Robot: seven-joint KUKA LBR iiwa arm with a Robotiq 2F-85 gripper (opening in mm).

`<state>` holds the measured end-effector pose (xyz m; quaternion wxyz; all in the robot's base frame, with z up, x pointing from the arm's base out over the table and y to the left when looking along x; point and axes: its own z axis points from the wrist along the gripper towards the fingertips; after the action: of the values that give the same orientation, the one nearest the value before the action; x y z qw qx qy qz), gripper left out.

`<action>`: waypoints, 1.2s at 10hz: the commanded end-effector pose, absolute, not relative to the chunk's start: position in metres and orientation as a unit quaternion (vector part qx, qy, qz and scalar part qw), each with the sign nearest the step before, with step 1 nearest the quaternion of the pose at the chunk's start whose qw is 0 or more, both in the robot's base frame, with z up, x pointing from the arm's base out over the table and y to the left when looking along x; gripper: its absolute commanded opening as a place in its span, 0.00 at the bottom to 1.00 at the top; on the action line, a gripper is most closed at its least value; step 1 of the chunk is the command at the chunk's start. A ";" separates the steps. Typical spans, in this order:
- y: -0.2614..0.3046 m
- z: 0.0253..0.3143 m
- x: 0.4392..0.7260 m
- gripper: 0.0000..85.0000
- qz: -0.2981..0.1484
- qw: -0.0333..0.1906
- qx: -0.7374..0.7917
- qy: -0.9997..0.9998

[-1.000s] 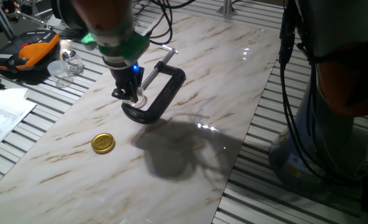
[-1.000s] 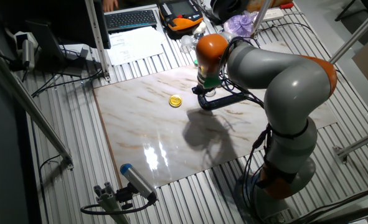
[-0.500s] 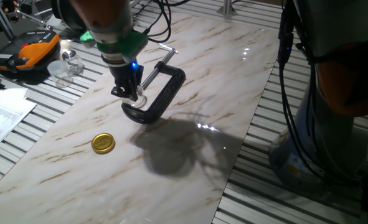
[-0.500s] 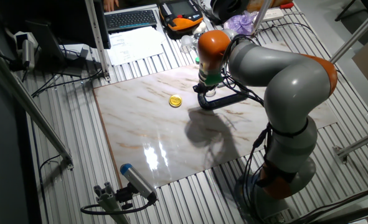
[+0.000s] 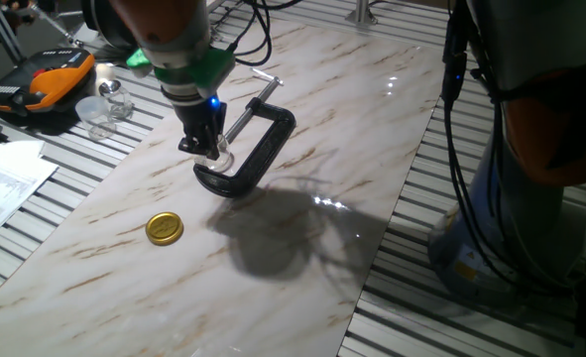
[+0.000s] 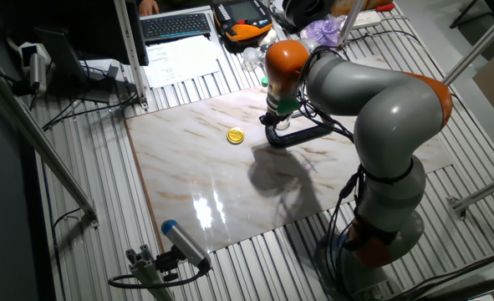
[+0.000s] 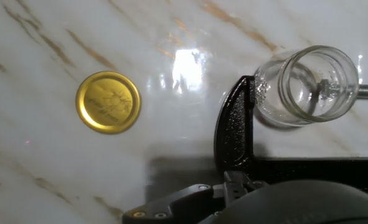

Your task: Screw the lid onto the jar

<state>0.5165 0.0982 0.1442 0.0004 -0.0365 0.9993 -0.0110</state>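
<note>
Arm and gripper (image 5: 211,149): small shift between the frame a second ago and now. In one fixed view the hand sits slightly farther toward the far left corner of the tabletop; the blue light on it moved the same way. In the other fixed view the orange wrist joint (image 6: 285,60) shows a slight displacement to the right. Most of this motion took place in the first half second; from the half-second frame to now the hand barely moves. State of the jaws cannot be made out in any view.
</note>
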 end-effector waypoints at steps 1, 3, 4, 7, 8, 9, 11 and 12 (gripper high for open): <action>0.098 0.144 0.517 0.00 -0.010 0.001 -0.045 0.999; 0.098 0.144 0.517 0.00 -0.018 0.001 -0.049 0.999; 0.098 0.144 0.517 0.00 -0.015 0.000 -0.049 0.999; 0.098 0.144 0.517 0.00 -0.005 -0.006 -0.026 1.000; 0.099 0.144 0.516 0.00 0.001 -0.004 -0.019 1.000; 0.103 0.141 0.516 0.00 0.004 0.003 -0.014 1.000; 0.104 0.139 0.516 0.00 0.002 0.012 -0.013 1.000; 0.105 0.139 0.517 0.00 0.002 0.017 -0.016 1.000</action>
<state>0.5172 0.1047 0.1384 0.0176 -0.0164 0.9997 0.0018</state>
